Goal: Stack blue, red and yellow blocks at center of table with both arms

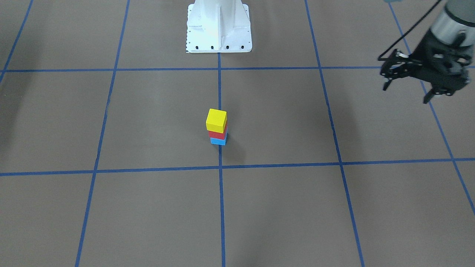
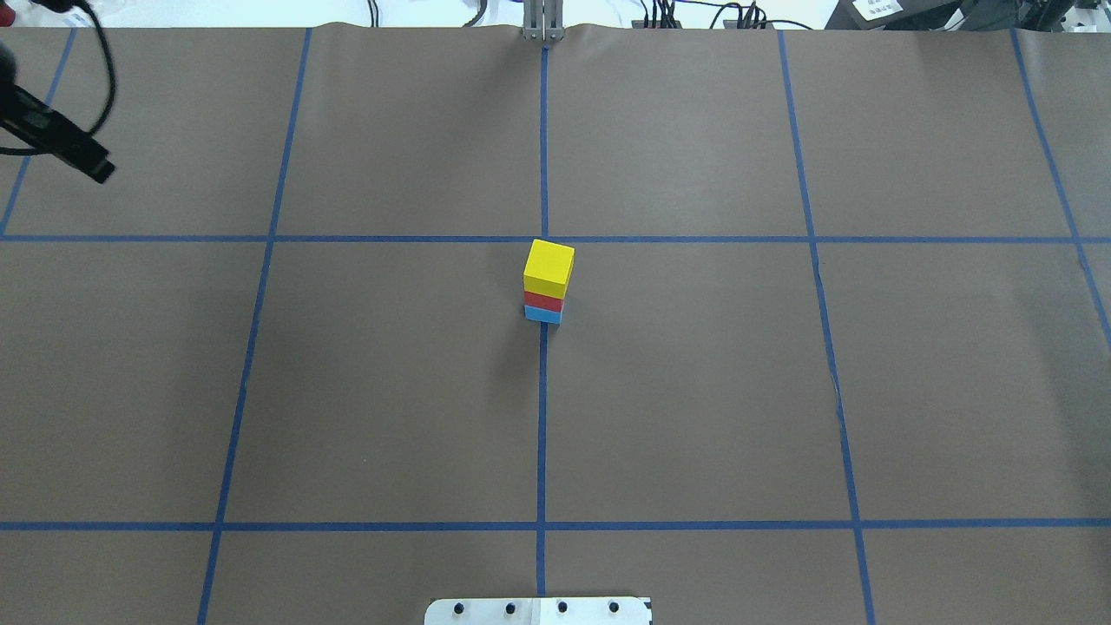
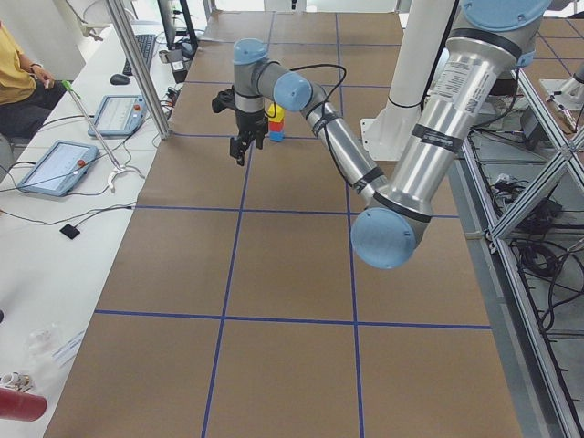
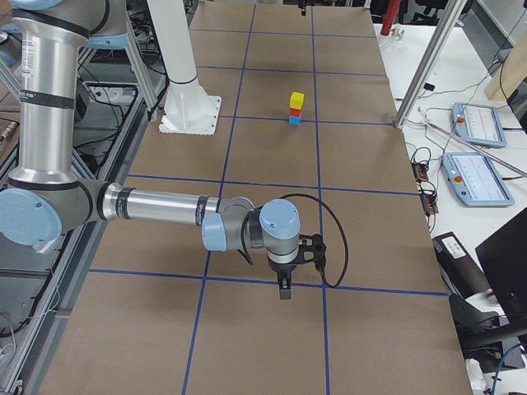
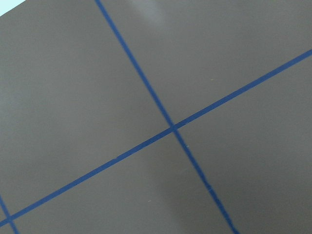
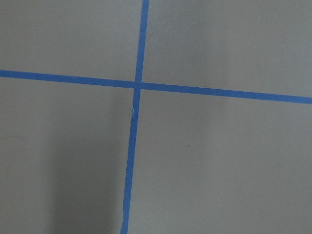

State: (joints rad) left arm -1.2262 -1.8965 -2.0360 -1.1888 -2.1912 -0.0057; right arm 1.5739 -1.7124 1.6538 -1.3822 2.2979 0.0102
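At centre of the brown paper-covered table (image 1: 297, 207), a yellow cube (image 1: 216, 119) tops a red cube (image 1: 217, 134) and a blue cube (image 1: 218, 141). Left gripper (image 1: 406, 93) spread, empty, well apart; right gripper (image 4: 284, 293) also spread, empty. Advise any withdrawal go outward, never over the stack.

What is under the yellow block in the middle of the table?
A red block sits directly under the yellow block, and a blue block lies beneath that on the table. Only their side faces show; their tops are covered by the blocks above.
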